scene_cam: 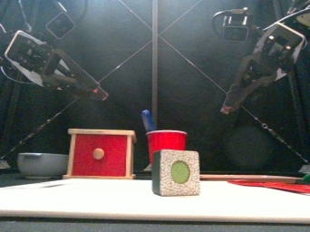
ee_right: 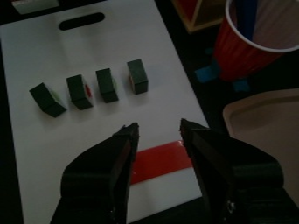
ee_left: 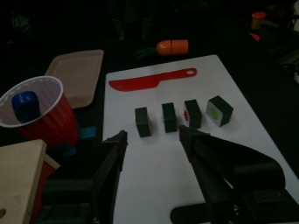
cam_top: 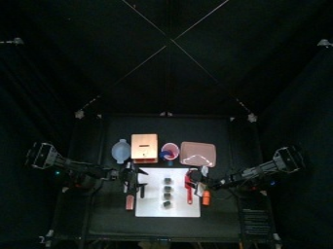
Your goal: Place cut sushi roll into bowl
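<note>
Left gripper (ee_left: 152, 144) wide open, empty, left of sushi pieces (ee_left: 181, 115)

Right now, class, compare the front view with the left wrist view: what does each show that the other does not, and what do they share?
Front view only: the blue-grey bowl, at the far left of the table. Left wrist view only: the cut sushi roll as a row of four pieces; the front view shows just one piece, green-centred face on. Both: the red cup, the red knife, the pink tray, the cutting board and the sushi.
</note>
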Robot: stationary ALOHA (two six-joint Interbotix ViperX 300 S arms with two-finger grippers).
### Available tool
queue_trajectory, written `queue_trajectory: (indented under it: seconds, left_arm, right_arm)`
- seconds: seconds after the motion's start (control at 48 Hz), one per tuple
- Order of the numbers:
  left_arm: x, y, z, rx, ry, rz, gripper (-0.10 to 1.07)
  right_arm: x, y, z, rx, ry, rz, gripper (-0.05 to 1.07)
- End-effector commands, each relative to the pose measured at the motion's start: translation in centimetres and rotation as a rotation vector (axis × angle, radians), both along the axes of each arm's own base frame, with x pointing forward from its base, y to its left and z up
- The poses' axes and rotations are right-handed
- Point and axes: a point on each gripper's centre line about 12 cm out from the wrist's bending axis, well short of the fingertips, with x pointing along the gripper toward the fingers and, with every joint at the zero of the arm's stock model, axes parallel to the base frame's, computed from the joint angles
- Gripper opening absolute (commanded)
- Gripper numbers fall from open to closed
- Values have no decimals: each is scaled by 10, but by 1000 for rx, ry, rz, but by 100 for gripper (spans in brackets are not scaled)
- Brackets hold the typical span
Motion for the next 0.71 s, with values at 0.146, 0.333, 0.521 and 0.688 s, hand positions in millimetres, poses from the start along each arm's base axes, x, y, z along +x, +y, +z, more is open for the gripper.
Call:
queue_trajectory:
  seconds: [0.146,0.333,0.521,0.688]
  left_arm:
    - [3,2,6,5,-28,4,87]
    - [7,1,11,1,-37,3,87]
    - [18,-1,11,-3,0,-2,87]
    - [36,-4,15,-8,44,-14,87]
  right_arm:
    - [1,0,5,17,-15,-8,80]
    - [-1,1,2,59,3,-35,80]
    - [0,4,2,69,3,-33,80]
    - [1,5,2,79,4,-31,80]
